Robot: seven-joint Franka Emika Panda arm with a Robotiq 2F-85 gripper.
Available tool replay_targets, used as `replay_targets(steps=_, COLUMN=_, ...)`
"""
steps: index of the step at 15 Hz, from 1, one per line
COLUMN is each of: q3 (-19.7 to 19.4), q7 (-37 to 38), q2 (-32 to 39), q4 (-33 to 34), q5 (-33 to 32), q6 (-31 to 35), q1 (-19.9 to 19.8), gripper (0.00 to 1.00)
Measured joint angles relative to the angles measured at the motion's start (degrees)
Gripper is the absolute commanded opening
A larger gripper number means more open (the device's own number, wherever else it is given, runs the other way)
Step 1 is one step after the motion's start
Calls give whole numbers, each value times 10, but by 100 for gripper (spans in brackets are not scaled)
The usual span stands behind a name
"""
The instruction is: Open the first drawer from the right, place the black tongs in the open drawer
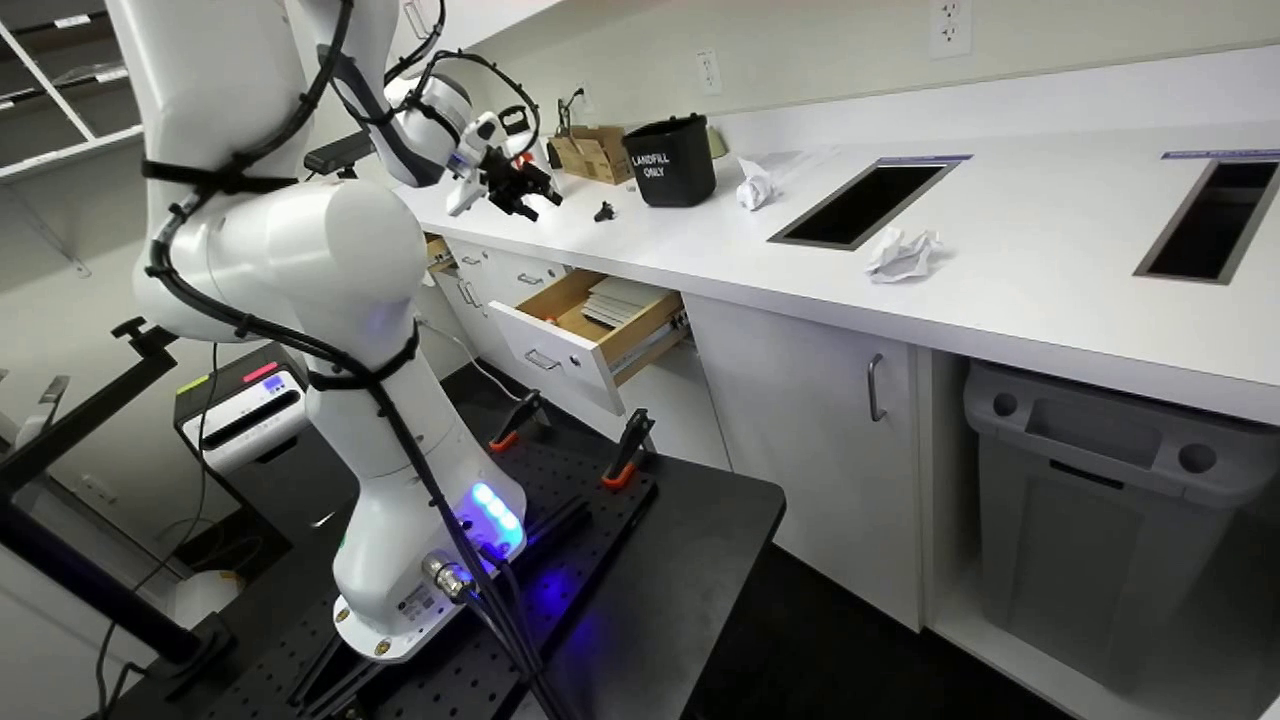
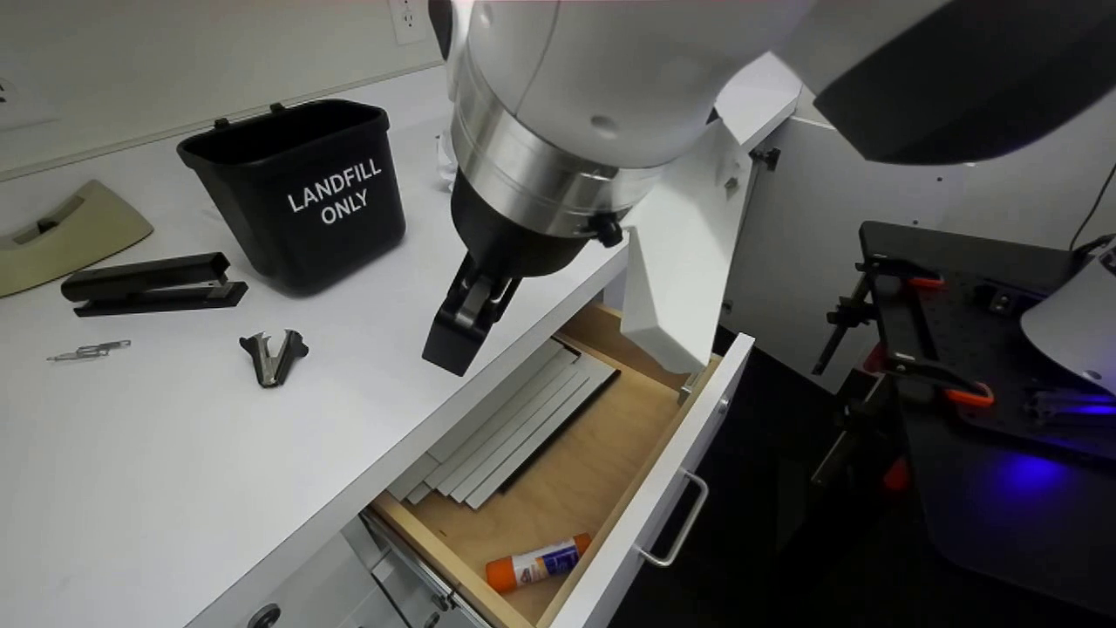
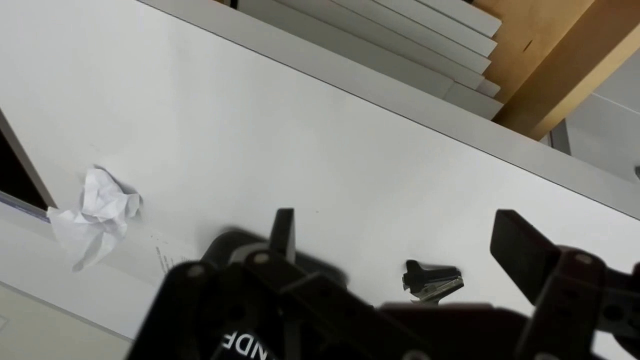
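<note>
Staple remover (image 3: 432, 282): on the white countertop (image 3: 300, 150), lower than the pincer (image 3: 395, 220). In the wrist view it shows in the gap between the two fingers, touching neither. Pincer released, fingers well apart. Spread is plain in the wrist view; an exterior view has the pincer nearly side-on, where the gap is hard to judge. Remover's form clearest in an exterior view: black grips splayed in a V, bright metal between.

Drawer (image 2: 606, 436): pulled out below countertop edge, lower than the pincer. Both exterior views show its flat white front and metal bar handle; wrist view catches only part of the interior. Smooth pale wood inside; flat grey-white panels (image 2: 523, 427) overlap like steps. Glue stick (image 2: 538, 563), orange-ended cylinder, identifiable in an exterior view only.

Farther from the pincer than the remover, in an exterior view: slim black stapler (image 2: 144, 277), small metal clips (image 2: 87, 351). Black bin (image 2: 279, 235), tapered, lettered LANDFILL ONLY, stands between pincer and wall.

An exterior view shows two crumpled paper wads (image 1: 905, 255), sharply creased; wrist view shows one, off to the pincer's side. Brown cardboard box (image 1: 597, 153) beyond the pincer, in an exterior view only.
</note>
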Motion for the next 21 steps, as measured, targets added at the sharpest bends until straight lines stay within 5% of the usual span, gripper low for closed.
replay_targets(steps=7, q3=-27, q7=75, q2=16, q4=32, q5=8, q6=-43, q1=31, gripper=100)
replay_targets(steps=12, q3=-44, q7=144, q2=86, q4=147, q5=79, q6=-89, q1=51, gripper=100)
replay_targets(steps=21, q3=-113, q7=259, q2=251, q4=363, q5=153, q6=-33, q1=92, gripper=100)
